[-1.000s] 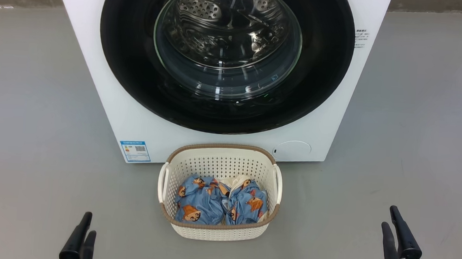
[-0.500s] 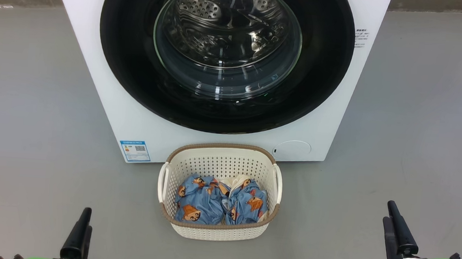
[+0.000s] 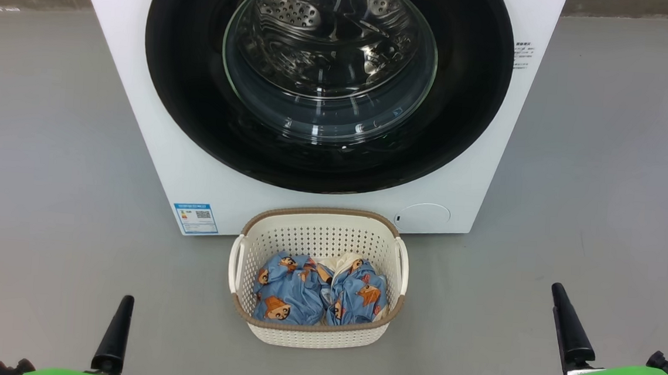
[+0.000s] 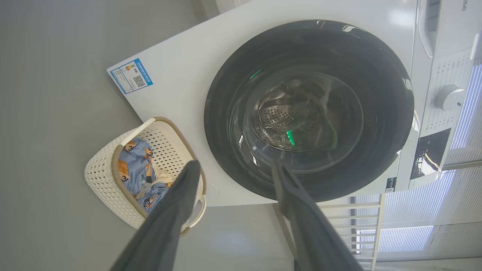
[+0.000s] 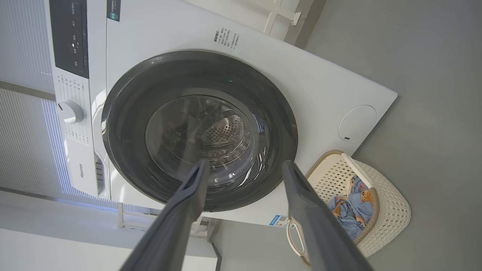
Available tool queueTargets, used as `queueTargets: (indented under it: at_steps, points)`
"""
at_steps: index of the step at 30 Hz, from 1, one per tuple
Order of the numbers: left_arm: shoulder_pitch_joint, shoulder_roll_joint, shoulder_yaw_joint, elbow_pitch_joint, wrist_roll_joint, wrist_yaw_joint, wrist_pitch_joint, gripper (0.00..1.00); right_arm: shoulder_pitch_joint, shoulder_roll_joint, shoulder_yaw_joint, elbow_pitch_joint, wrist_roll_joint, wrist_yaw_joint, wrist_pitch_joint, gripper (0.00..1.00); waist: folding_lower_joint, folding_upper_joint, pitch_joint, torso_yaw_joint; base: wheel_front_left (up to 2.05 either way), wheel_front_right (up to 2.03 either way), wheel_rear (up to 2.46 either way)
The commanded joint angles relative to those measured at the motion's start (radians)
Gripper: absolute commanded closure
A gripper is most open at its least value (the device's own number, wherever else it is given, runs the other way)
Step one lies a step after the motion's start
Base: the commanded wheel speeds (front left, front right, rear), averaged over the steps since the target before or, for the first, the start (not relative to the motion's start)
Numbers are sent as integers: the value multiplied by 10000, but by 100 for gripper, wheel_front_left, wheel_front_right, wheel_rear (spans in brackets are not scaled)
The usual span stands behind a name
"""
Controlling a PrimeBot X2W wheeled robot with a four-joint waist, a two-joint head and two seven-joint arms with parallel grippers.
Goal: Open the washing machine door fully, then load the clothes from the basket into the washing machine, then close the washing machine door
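The washing machine stands straight ahead, its white front facing me. The washing machine door, with black rim and glass window, lies flat against that front. On the floor before it sits the basket, holding the clothes in blue print with a bit of cream cloth. My left gripper is low at the left and my right gripper low at the right, both well short of the basket. In the wrist views the left gripper and right gripper stand open and empty, pointing at the door.
Grey floor spreads on both sides of the machine and the basket. A round flap and a blue label mark the machine's lower front. A control panel with a knob sits above the door.
Both grippers have rolled about their wrists, so each pair of fingers now lines up as one in the head view. The right gripper has edged up and left. Machine and basket are unmoved.
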Motion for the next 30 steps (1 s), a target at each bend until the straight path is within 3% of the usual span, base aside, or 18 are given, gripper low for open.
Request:
queueTargets:
  at_steps: [1, 30]
  points:
    - [-290, 277, 78, -345, 257, -19, -105, 0, -475, -180, 160, -331, -307, 5, -90, 0, -1, -1, 1, 0, 0, 0, 0]
    - [-307, 677, -159, -586, 3994, -22, -928, 0, -601, -294, 390, -613, -4537, 8, -908, 0, -1, -1, 2, 18, 0, 0, 0]
